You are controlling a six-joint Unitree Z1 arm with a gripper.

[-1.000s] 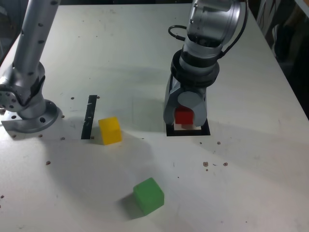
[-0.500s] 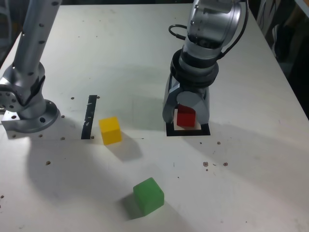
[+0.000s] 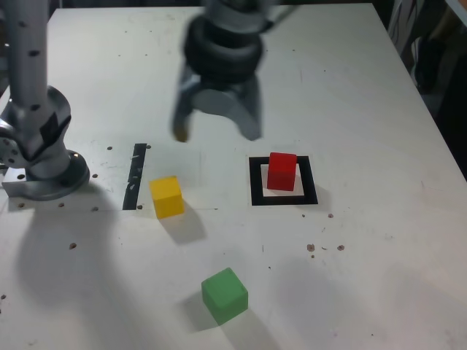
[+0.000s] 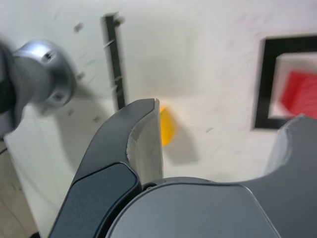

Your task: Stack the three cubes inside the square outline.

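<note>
The red cube [image 3: 282, 171] sits inside the square outline [image 3: 255, 182]. To the outline's left in the exterior view, the gripper [image 3: 217, 133] hangs spread wide and empty between the outline and the yellow cube [image 3: 166, 196]. An off-centre descent could knock that cube aside.

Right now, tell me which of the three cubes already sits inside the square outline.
The red cube. It rests within the black square outline; the yellow cube and green cube lie on bare table outside it.
</note>
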